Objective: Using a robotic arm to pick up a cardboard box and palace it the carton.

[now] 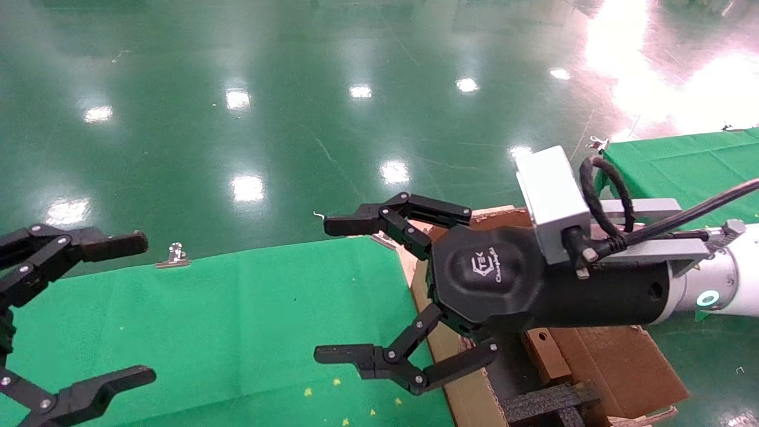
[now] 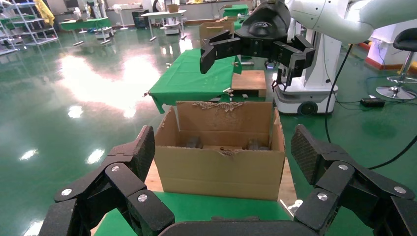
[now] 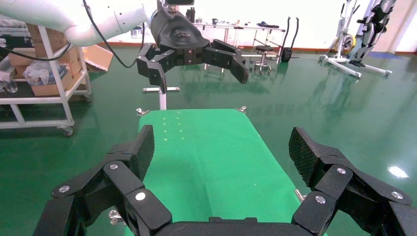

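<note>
Two spread grippers (image 1: 338,290) (image 1: 127,308) above cloth (image 1: 207,320)

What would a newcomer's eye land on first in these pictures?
First, the right pincer, spread wide open in mid-air above the edge of the green-covered table, holding nothing. Just beneath its black wrist sits the carton with ragged flaps and black foam inside, standing on the table's bare wooden end. The left pincer hangs equally open and empty at the table's left side.

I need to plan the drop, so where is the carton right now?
In the head view the carton sits low on the robot's right, on the table beside the green cloth, under the open right gripper.
</note>
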